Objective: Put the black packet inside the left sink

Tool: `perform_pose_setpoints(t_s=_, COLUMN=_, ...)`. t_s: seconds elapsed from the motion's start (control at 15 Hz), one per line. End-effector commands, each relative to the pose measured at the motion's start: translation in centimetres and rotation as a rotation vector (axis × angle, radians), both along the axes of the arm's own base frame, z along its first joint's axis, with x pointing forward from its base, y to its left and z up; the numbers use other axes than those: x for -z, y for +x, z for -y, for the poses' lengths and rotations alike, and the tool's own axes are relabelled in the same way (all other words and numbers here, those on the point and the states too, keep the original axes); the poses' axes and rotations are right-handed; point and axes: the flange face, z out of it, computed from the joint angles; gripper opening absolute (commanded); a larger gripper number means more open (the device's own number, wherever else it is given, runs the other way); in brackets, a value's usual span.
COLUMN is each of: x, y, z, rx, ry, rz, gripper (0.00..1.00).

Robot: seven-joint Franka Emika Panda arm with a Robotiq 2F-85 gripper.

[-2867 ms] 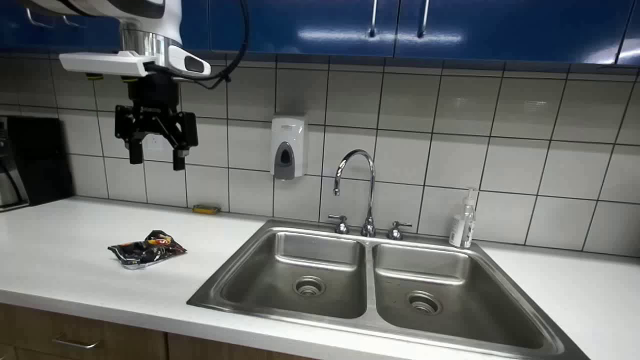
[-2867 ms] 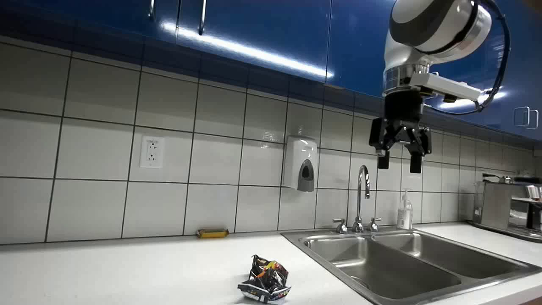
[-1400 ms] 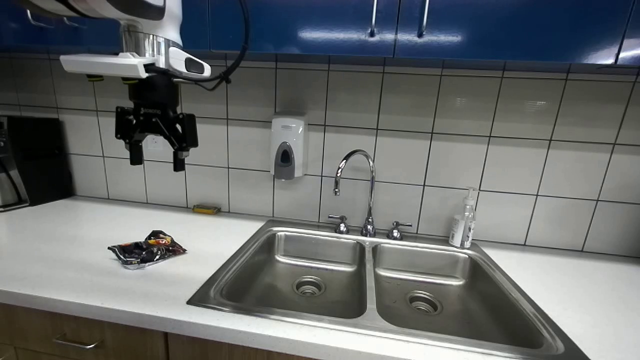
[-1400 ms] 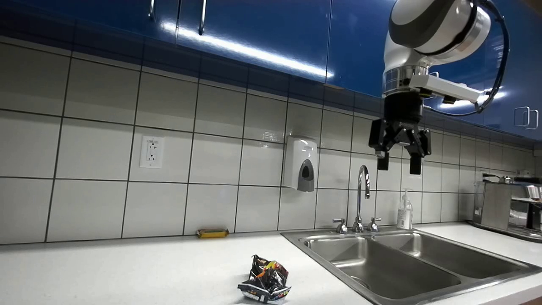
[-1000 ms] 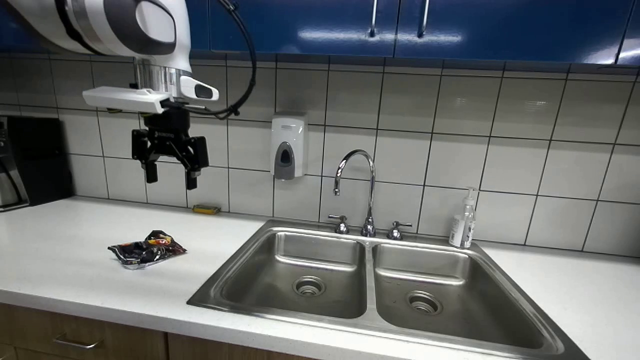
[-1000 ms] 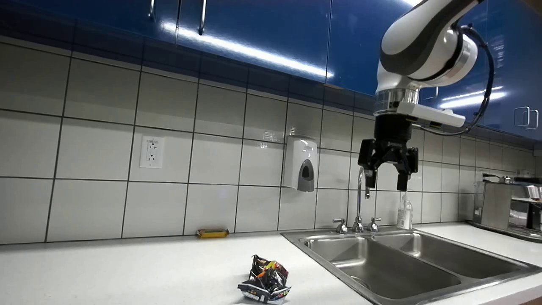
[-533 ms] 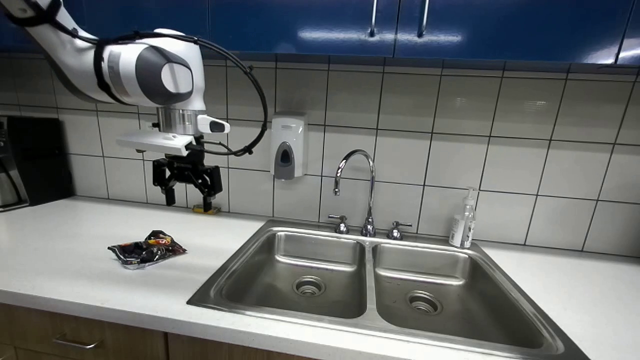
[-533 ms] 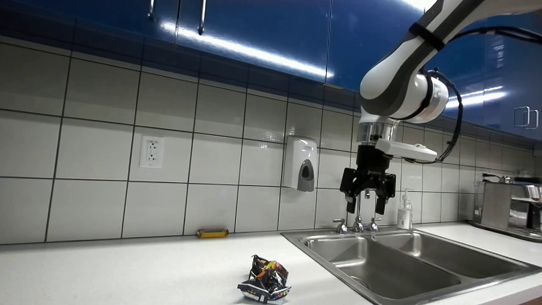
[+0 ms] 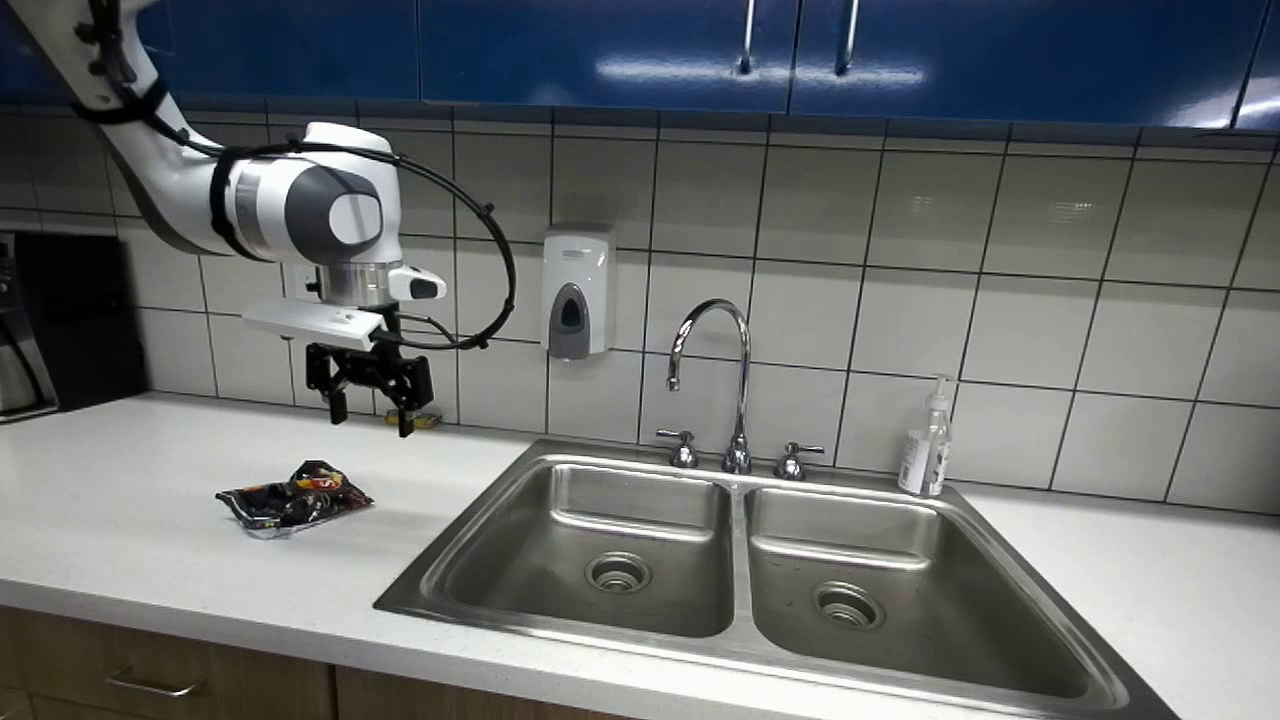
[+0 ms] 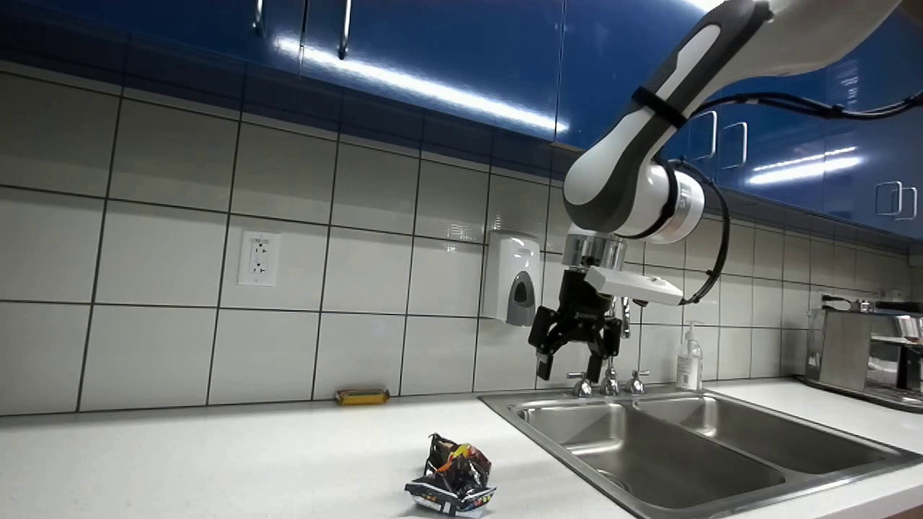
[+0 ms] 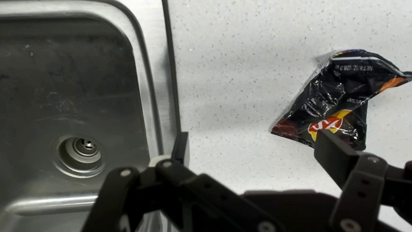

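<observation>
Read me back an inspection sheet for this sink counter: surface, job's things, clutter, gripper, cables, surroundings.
Surface: white speckled countertop.
Job's things: crumpled black packet on the countertop, outside the left sink.
Clutter: yellow item and pump bottle, both by the tiled wall.
Gripper: open, holding nothing, above the countertop.
Cables: black cable looping out from the arm.
Surroundings: blue cabinets, wall dispenser, faucet, black appliance.
</observation>
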Motion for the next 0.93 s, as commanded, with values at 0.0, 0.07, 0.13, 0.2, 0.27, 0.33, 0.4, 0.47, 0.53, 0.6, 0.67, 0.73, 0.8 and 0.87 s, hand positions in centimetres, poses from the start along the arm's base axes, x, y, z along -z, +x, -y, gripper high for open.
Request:
perform_pose_setpoints(t_s=0.0, x=1.1, y=2.6, z=-2.4, rx=0.025, ry=0.029, rz=0.004, gripper=1.00)
perform_pose_setpoints(t_s=0.07, x=1.3, y=2.9, z=-3.1, rx=0.028, ry=0.033, rz=0.000, gripper=1.00)
perform_pose_setpoints(t_s=0.13, x=1.6, y=3.3, z=-3.8, rx=0.032, ry=0.039, rz=-0.004, gripper=1.00)
perform_pose_setpoints(t_s=0.2, x=1.9, y=3.6, z=-4.4, rx=0.034, ry=0.045, rz=-0.010, gripper=1.00)
perform_pose_setpoints(t_s=0.27, x=2.3, y=3.9, z=-5.2, rx=0.036, ry=0.047, rz=-0.011, gripper=1.00)
perform_pose_setpoints(t_s=0.33, x=2.5, y=4.1, z=-5.8, rx=0.035, ry=0.049, rz=-0.013, gripper=1.00)
perform_pose_setpoints(t_s=0.4, x=2.9, y=4.5, z=-6.4, rx=0.037, ry=0.048, rz=-0.013, gripper=1.00)
perform_pose_setpoints(t_s=0.47, x=3.3, y=4.8, z=-6.9, rx=0.040, ry=0.051, rz=-0.016, gripper=1.00)
perform_pose_setpoints(t_s=0.53, x=3.7, y=5.1, z=-7.4, rx=0.043, ry=0.050, rz=-0.017, gripper=1.00)
perform_pose_setpoints(t_s=0.6, x=4.2, y=5.3, z=-7.8, rx=0.047, ry=0.053, rz=-0.020, gripper=1.00)
perform_pose_setpoints(t_s=0.67, x=4.7, y=5.6, z=-8.3, rx=0.056, ry=0.053, rz=-0.023, gripper=1.00)
perform_pose_setpoints(t_s=0.73, x=5.2, y=5.8, z=-8.7, rx=0.062, ry=0.054, rz=-0.025, gripper=1.00)
perform_pose_setpoints(t_s=0.8, x=5.6, y=6.0, z=-9.1, rx=0.071, ry=0.055, rz=-0.029, gripper=1.00)
perform_pose_setpoints(t_s=0.87, x=6.1, y=6.2, z=-9.5, rx=0.083, ry=0.056, rz=-0.036, gripper=1.00)
